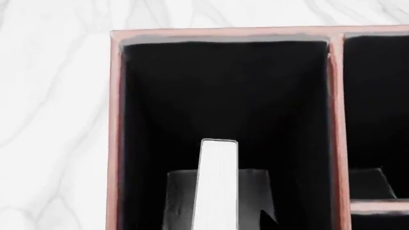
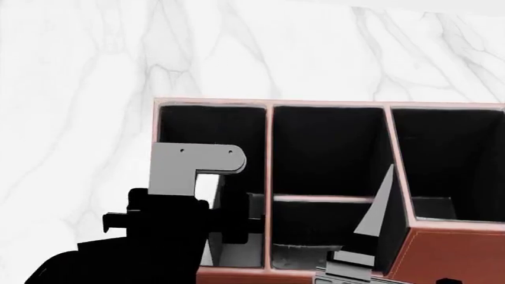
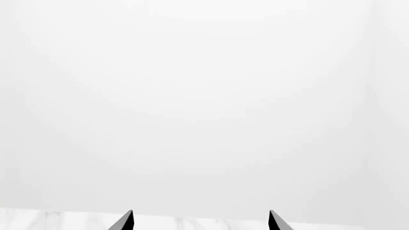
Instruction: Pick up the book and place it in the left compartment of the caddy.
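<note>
The left gripper (image 2: 207, 195) hangs over the left compartment (image 1: 223, 96) of the caddy (image 2: 450, 254), with the book (image 1: 216, 184) let go between its open fingers; the left wrist view shows the white page edges running straight out ahead of the gripper, a dark fingertip standing clear to either side, so the jaws are spread rather than pressed onto the covers; the book's long axis lies along the gripper's reach and points down into the compartment, its far end within the brown rim and well clear of both side walls; whether that end touches the black floor cannot be told. The thin divider (image 1: 335, 120) stands off to one side of the released book, with the split middle section (image 2: 327, 154) beyond it; the book is plainly on the correct side of that divider. The right gripper (image 3: 201, 221) is well apart from the work; only two dark fingertips (image 3: 124, 221) show at the edge of its own view, set wide apart, facing blank white, so it is judged spread and holding nothing; the left arm is the nearer and the only one engaged. In judgement, the task is near its end: the coming move is the open gripper drawing away from the book; the chief risk is the thin book tipping against a wall now that it is freed.
</note>
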You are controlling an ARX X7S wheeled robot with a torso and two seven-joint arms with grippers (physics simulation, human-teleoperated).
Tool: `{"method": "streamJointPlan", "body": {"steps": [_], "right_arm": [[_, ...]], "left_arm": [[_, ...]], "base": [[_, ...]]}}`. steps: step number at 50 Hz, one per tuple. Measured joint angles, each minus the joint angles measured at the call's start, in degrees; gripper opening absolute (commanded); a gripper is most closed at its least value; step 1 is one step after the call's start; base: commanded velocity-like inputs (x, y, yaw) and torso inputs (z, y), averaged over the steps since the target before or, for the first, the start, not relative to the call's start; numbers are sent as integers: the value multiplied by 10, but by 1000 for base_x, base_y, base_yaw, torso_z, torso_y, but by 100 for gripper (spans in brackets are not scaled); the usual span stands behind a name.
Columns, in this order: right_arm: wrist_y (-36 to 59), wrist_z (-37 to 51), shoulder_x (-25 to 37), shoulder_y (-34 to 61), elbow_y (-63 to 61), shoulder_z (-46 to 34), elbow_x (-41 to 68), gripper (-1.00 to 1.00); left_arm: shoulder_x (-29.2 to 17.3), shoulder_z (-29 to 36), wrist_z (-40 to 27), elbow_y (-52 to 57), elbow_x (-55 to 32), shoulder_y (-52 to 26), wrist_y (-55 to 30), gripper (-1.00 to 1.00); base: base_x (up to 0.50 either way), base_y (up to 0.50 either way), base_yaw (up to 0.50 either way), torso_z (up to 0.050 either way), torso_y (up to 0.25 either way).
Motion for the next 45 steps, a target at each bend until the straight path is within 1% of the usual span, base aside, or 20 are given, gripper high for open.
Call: {"method": "streamJointPlan", "body": {"steps": [30, 37, 45], "right_arm": [[-6, 2, 2, -1, 4, 0, 3, 100], [-5, 3, 3, 0, 3, -1, 4, 100], [-3, 4, 3, 1, 1, -2, 4, 100]], "left_arm": [[-9, 11, 1, 10, -19, -13, 17, 100], [-15, 10, -11, 33, -30, -15, 14, 100], [-27, 7, -36, 91, -51, -21, 1, 100]], "base": [[0, 0, 0, 0, 0], [0, 0, 0, 0, 0], [0, 0, 0, 0, 0]]}}
